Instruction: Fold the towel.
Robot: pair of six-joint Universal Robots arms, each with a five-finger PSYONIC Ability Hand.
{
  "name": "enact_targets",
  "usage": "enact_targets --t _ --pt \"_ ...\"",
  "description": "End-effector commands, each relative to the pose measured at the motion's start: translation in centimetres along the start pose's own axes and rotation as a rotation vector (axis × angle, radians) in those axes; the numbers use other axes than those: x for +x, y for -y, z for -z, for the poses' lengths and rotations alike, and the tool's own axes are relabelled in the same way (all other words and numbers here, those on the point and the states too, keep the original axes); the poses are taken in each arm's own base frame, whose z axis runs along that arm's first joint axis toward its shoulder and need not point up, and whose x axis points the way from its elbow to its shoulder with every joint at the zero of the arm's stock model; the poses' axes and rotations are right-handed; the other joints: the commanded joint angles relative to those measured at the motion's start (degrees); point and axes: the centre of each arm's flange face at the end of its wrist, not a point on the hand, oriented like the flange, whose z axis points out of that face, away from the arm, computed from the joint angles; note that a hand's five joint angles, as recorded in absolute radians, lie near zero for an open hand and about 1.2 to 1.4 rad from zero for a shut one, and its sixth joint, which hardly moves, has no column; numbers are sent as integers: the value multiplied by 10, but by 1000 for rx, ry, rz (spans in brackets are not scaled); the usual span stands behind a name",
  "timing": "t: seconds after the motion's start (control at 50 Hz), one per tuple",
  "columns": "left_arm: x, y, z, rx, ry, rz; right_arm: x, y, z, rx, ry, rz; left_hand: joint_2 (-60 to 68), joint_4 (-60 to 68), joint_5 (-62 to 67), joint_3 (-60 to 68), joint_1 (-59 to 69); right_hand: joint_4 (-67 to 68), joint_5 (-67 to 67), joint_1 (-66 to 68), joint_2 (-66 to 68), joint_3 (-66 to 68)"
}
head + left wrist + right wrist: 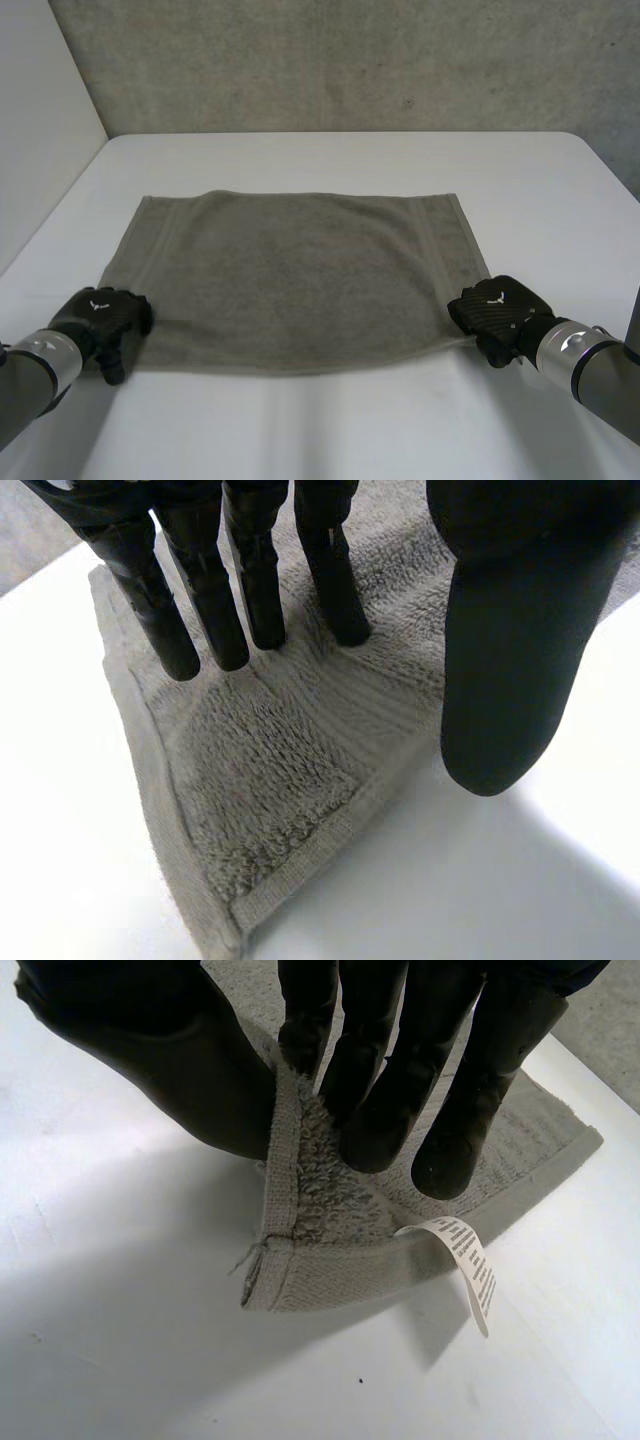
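On the white desk (330,160), grey towel (300,280) spread flat. At the towel's near left corner, left hand (105,315) with straight fingers (210,610) set down on the cloth, thumb (510,660) apart beside the towel's edge, clamped on nothing. At the towel's near right corner, right hand (497,305) with fingers (385,1110) and thumb (170,1060) clamped on the raised edge, white label (470,1260) hanging off that corner.

We find the two near corners of the towel (300,280) covered in the head view, one under the left hand (105,318) and one under the right hand (500,310). The left arm (35,370) and the right arm (600,375) are cut off at the picture's edge. The print on the label (467,1255) is too small for us to read.
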Motion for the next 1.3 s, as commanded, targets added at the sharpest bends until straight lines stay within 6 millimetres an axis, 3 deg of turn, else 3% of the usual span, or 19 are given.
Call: enact_targets --t 0.02,0.2,0.78,0.88,0.92,0.96,1.06,1.1,1.12,1.14,1.18,1.3 --pt "-1 2 -4 28 13 -6 0 0 0 0 0 0 50 51 50 51 51 35 27 33 34 34" --pt "0 -3 -9 18 6 1 -1 0 0 0 4 0 54 54 54 54 55 35 27 33 34 34" --pt "-7 4 -18 109 62 -22 -2 -1 0 -2 7 -2 284 285 284 285 285 35 27 33 34 34" --pt "-7 5 -18 114 65 -22 -2 -1 0 -2 7 -2 358 359 358 359 359 35 27 33 34 34" --pt "-8 6 -19 124 69 -24 -2 -1 0 -2 5 -1 467 467 467 468 468 35 27 33 34 34" --pt "-7 7 -19 127 69 -24 -2 -1 0 -2 5 -1 497 498 497 498 498 35 27 33 34 34" --pt "-3 6 -18 126 60 -28 -2 -1 0 -2 5 -1 498 498 498 498 499 35 27 33 34 34" --pt "-2 5 -17 120 56 -26 -2 -1 0 -3 6 -2 449 449 449 450 450 35 27 33 34 34" --pt "0 4 -16 115 48 -26 -1 -1 0 -2 5 -2 339 340 339 340 340 35 27 33 34 34" --pt "0 4 -16 115 48 -26 -2 -1 0 -2 7 -2 338 338 338 339 339 35 27 33 34 34" --pt "2 4 -15 113 41 -28 -2 -1 0 -3 6 -2 184 184 184 184 185 35 27 33 34 34" --pt "6 2 -13 98 24 -26 -2 -1 0 -2 7 -2 104 105 104 105 105 35 27 33 34 34"
